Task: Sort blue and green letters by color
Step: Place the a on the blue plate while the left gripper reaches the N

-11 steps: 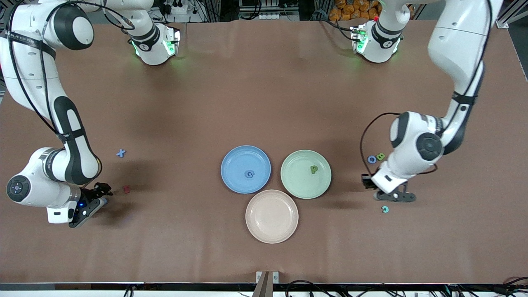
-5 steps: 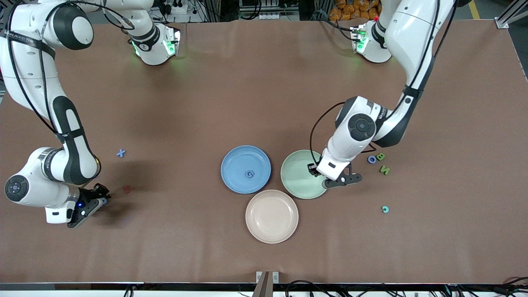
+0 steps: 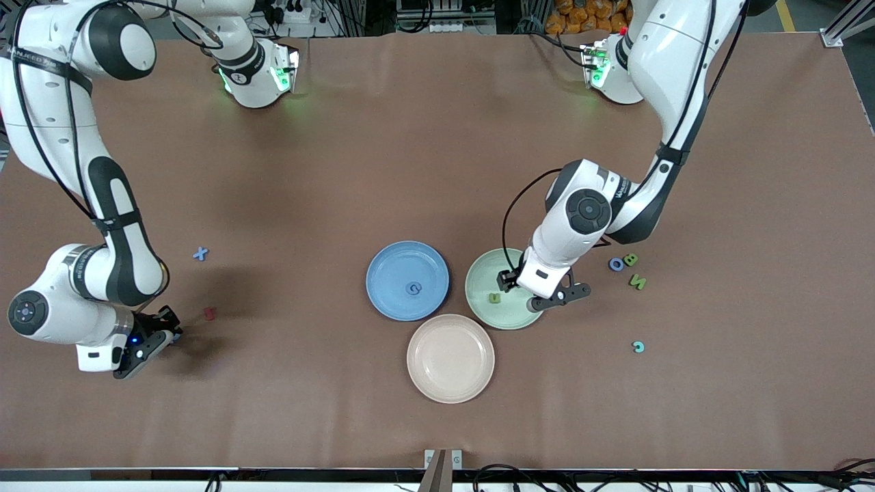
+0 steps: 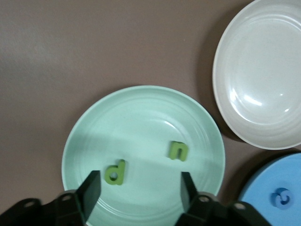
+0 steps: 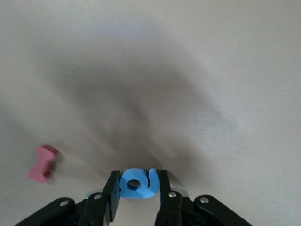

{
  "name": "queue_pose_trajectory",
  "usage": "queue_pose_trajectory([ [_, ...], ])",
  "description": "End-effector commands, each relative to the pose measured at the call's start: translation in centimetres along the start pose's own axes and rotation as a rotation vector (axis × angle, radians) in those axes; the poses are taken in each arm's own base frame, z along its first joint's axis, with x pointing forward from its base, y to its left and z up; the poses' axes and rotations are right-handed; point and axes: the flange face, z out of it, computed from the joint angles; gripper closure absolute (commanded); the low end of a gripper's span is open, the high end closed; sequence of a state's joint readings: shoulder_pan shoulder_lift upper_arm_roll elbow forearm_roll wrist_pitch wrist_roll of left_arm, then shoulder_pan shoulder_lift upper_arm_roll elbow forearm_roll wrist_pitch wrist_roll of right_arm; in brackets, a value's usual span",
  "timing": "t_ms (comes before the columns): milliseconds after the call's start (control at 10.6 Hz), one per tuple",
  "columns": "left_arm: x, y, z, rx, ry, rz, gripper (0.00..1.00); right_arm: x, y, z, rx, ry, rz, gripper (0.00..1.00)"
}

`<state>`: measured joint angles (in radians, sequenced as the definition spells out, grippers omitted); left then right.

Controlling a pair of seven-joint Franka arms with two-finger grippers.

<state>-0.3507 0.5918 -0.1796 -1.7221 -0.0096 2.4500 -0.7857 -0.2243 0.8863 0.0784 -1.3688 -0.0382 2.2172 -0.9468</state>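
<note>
Our left pincer (image 4: 139, 188) hangs wide open over the green plate (image 3: 482, 301) mid-frame with two green letters (image 4: 178, 150) in it, while our right pincer (image 5: 137, 195), lower left, pinches a blue letter (image 5: 138, 183) that could slip free if lifted off the tabletop (image 3: 410, 171) too fast.

green plate (image 4: 84, 136) holds letters "d" (image 4: 115, 172) and "n" (image 4: 178, 150).

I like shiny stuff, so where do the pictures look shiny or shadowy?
Left wrist view: bright glints on the beige plate, and a shadow band crosses the green plate. Right wrist view: a big soft shadow on the table above the blue letter in the right hand.
</note>
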Motion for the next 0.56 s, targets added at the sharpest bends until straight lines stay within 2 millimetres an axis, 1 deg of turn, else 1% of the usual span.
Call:
queue_pose_trajectory([
  [0, 2.7, -2.7, -0.5, 0.064, 0.044, 0.098, 0.00, 2.8, -3.5, -2.4, 0.091, -0.056, 0.124, 1.00],
  [94, 3.7, -4.6, -0.7, 0.083, 0.041, 0.146, 0.00, 4.1, -5.1, -3.3, 0.115, -0.082, 0.167, 1.00],
  [282, 6.1, -8.8, -0.8, 0.097, 0.025, 0.223, 0.00, 7.5, -9.0, -5.6, 0.143, -0.122, 0.277, 1.00],
  [470, 8.1, -13.1, -0.5, 0.107, 0.000, 0.308, 0.00, 11.6, -14.1, -7.4, 0.193, -0.136, 0.401, 1.00],
])
